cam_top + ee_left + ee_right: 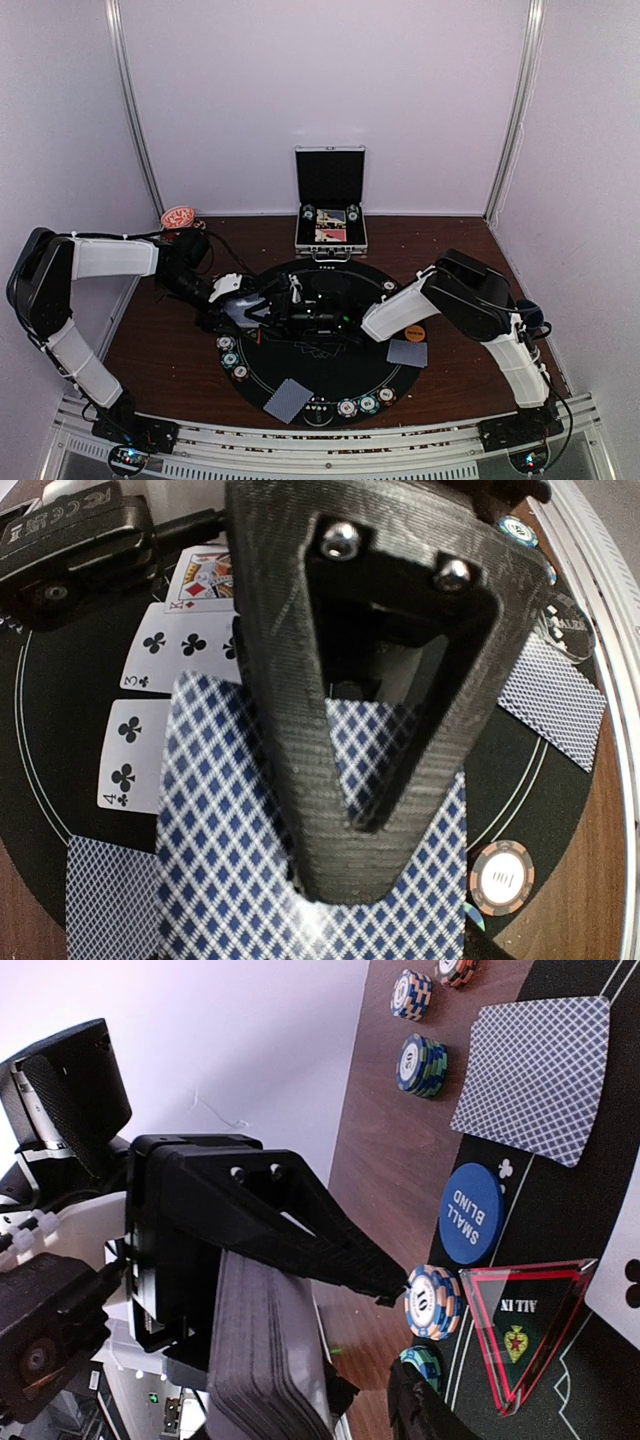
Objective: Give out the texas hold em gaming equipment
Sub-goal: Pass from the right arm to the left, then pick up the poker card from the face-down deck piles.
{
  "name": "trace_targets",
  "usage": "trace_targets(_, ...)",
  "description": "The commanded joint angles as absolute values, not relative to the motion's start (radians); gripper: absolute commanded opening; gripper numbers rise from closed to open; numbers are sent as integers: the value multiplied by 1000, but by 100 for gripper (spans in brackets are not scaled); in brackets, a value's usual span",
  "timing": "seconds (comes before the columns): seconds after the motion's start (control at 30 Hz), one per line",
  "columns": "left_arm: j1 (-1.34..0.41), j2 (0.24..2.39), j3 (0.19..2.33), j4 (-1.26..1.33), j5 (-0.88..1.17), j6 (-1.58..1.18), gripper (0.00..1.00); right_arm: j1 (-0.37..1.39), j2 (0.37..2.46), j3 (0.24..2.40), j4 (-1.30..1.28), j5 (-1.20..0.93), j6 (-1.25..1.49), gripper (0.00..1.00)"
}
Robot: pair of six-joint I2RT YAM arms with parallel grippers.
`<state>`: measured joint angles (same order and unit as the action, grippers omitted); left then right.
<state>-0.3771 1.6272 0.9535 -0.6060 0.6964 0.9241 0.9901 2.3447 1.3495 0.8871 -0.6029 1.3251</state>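
Your left end effector [250,308] pinches the deck of playing cards [262,1360] over the left half of the poker mat [330,385]. Your right end effector [292,298] hovers near mat centre, grip unreadable. Chip stacks [360,405] ring the mat's rim.

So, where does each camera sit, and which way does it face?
Top external: high behind the arm bases, facing down on the black mat and silver case; both arms show.
Left wrist: on its arm, facing down past its own finger at a blue-checked card back and club cards.
Right wrist: on its arm, facing low across the mat towards the left arm's finger and a deck; its own fingers unclear.
Shared: both wrist views see that finger; all see the mat.
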Motion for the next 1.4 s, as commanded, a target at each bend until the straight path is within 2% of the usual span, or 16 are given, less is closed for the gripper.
trace_targets(0.0,-381,1627,946,-615,720,943,56,984,2256,1349,737,-565,1182,42)
trace_targets(0.4,-382,1632,948,-621,722,947,56,970,2174,1371,542,-479,971,45)
trace_targets(0.7,-381,1636,950,-621,720,947,56,970,2118,1358,450,-384,868,29)
trace_targets(1.37,-381,1645,953,-622,717,947,57,1002,2116,1385,404,-410,844,23)
